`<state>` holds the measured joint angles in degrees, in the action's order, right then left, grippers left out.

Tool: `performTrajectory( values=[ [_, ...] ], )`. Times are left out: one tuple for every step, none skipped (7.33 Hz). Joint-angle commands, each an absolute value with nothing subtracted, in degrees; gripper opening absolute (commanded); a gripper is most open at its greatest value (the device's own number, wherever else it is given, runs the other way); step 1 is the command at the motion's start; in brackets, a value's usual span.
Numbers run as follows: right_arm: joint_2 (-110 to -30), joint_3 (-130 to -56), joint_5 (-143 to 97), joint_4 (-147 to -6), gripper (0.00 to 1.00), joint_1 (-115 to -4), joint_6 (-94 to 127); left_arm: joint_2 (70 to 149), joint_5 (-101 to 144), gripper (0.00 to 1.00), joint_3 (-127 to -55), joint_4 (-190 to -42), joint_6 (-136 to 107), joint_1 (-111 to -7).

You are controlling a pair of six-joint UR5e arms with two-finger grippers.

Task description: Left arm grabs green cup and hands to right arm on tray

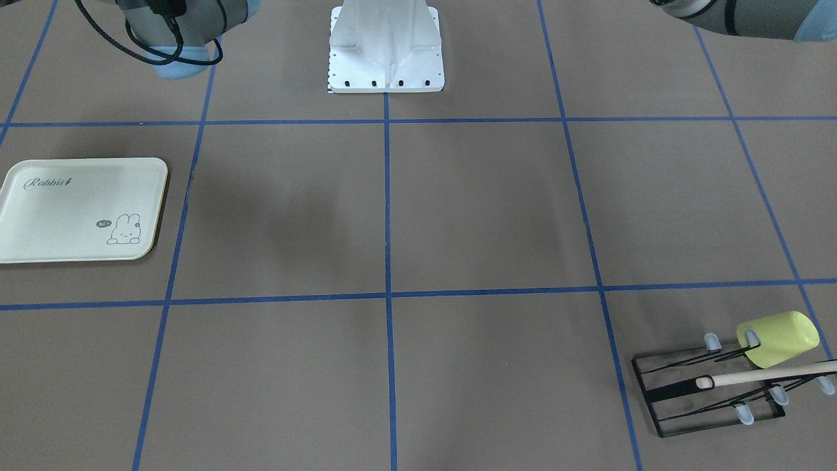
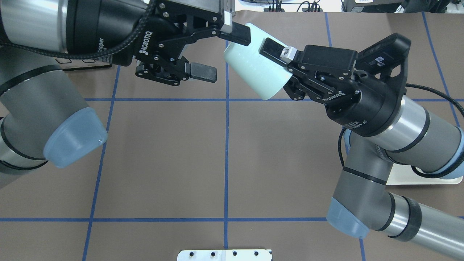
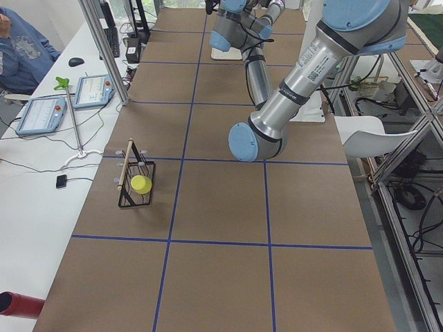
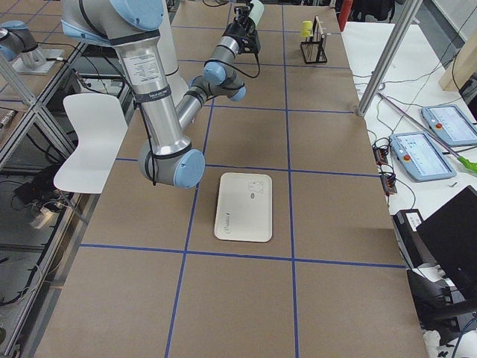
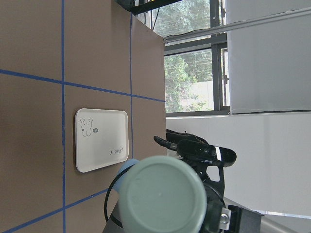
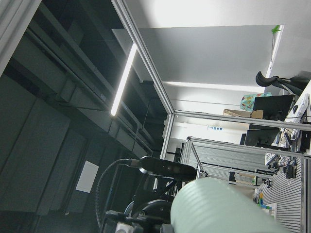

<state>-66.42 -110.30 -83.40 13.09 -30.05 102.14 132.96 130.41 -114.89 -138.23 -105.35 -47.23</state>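
The pale mint green cup (image 2: 253, 65) is held on its side high above the table, between the two arms. My right gripper (image 2: 280, 69) is shut on it near its rim end. My left gripper (image 2: 222, 53) is open: one finger (image 2: 237, 33) lies against the cup's base end, the other finger (image 2: 203, 71) stands well apart. The left wrist view shows the cup's base (image 5: 163, 194) close up, the right wrist view its side (image 6: 223, 206). The cream tray (image 1: 82, 209) lies empty on the table by the right arm's side; it also shows in the exterior right view (image 4: 244, 206).
A yellow-green cup (image 1: 778, 338) lies on a black wire rack (image 1: 706, 392) with a wooden-handled tool, at the table's far corner on my left side. The white robot base (image 1: 386, 46) stands at the near edge. Blue tape lines grid the brown table.
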Motion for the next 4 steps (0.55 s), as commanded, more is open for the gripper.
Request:
performTrajectory(
  values=[
    [-67.1,-110.4,-83.5,11.5,0.0,-30.5,102.2,132.9,130.3,1.0,-114.8,-138.2,-104.9,-47.7],
    [-67.8,-111.2,-83.5,8.1,0.0,-30.7,102.2,132.8,130.3,1.0,-114.8,-138.2,-104.9,-47.9],
    [-67.9,-112.3,-83.7,0.8,0.0,-32.1,102.2,132.6,130.3,1.0,-114.4,-137.9,-104.0,-47.8],
    [-67.9,-113.9,-86.3,-8.3,0.0,-34.0,102.2,132.4,130.3,1.0,-114.0,-137.6,-102.5,-47.9]
  ],
)
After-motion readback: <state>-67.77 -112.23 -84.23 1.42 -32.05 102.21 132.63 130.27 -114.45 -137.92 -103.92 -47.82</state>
